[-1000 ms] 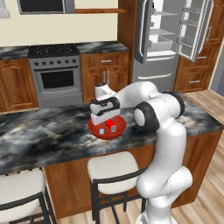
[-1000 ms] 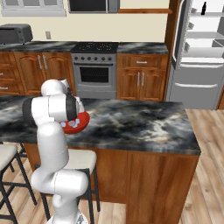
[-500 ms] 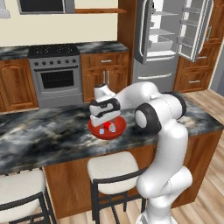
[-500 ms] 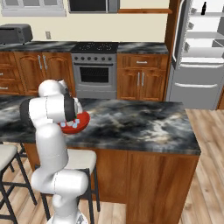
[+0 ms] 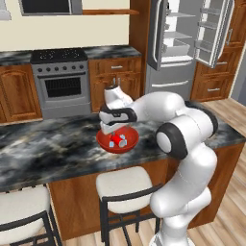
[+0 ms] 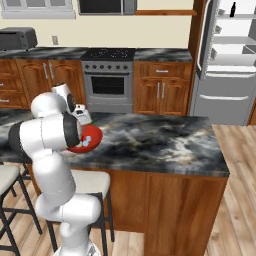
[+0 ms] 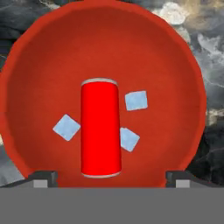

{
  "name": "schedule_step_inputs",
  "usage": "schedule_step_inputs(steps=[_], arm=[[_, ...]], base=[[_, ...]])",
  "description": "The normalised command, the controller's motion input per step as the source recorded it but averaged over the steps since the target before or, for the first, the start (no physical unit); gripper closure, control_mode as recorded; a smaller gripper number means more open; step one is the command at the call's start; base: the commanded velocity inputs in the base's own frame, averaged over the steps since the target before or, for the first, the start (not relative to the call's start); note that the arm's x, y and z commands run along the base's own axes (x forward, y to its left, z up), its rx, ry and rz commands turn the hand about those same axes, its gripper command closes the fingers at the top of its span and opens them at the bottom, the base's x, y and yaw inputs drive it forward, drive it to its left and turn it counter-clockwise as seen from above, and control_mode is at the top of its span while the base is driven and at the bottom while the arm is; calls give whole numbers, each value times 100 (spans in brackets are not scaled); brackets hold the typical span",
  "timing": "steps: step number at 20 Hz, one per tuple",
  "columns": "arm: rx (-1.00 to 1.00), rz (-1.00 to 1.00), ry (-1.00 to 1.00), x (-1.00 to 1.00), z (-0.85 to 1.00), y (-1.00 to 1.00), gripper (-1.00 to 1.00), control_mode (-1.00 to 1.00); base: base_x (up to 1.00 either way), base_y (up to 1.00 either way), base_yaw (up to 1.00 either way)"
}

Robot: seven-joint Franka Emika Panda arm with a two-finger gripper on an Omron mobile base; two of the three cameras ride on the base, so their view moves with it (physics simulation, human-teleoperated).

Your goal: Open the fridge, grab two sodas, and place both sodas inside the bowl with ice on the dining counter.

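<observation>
The red bowl [image 5: 129,143] [image 6: 94,135] [image 7: 175,65] stands on the black-grey marbled dining counter [image 5: 53,149] [image 6: 160,140]. In it lie three pale ice cubes [image 7: 136,100] and a red soda can [image 7: 100,127] [image 5: 116,140], flat on its side. My gripper [image 5: 110,129] [image 7: 111,177] [image 6: 82,116] hangs just above the bowl, open, its fingertips [image 7: 43,177] wide on either side of the can and apart from it. The grey fridge [image 5: 178,43] [image 6: 227,75] stands at the back with its upper doors open. A small dark bottle [image 6: 233,9] sits on its top shelf.
White-seated stools [image 5: 122,185] [image 6: 92,182] stand along the near side of the counter. A steel stove [image 5: 60,79] [image 6: 109,75] and brown cabinets line the back wall. A toaster oven [image 6: 17,37] sits on the back countertop at the left.
The jaws have gone from shut to wide open over the bowl, and the red can now lies free in it. The arm has swung back at the elbow and the hand has risen a little.
</observation>
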Motion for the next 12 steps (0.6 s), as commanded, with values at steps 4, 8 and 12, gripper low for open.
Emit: schedule_step_inputs(steps=[4,8,12], arm=[[0,-1,-14,-69,53,-26,-100,-100],[1,-2,-22,-94,38,-33,-100,-100],[6,-3,-29,-100,23,-37,-100,-100]], base=[[0,0,0],[0,0,0],[0,0,0]])
